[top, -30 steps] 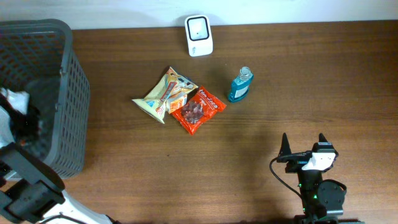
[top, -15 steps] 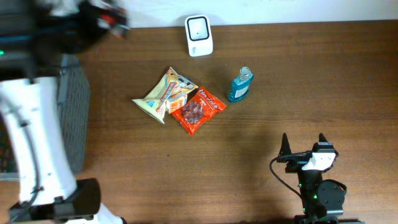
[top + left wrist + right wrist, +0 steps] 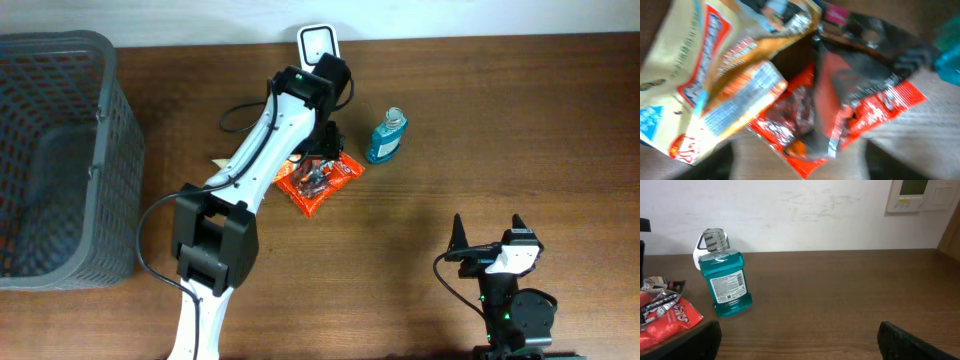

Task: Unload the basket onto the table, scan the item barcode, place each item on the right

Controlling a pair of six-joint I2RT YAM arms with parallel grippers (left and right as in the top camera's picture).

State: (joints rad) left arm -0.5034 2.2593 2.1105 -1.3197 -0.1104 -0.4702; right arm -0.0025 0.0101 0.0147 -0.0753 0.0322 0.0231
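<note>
Near the middle of the table [image 3: 500,120], the left gripper [image 3: 322,155] hangs over the red snack bag [image 3: 318,188] and yellow snack bag [image 3: 700,85]; its jaws are opening. The right gripper [image 3: 488,228] stands spread wide.

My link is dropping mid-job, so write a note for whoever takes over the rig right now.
Left gripper: looks open, empty, above the red snack bag and cream snack bag; wrist view blurred.
Right gripper: open, empty, parked at the front.
Mouthwash bottle stands beside the bags; scanner at the back edge.
Done: no item at the scanner now. Left: pick, scan.
</note>
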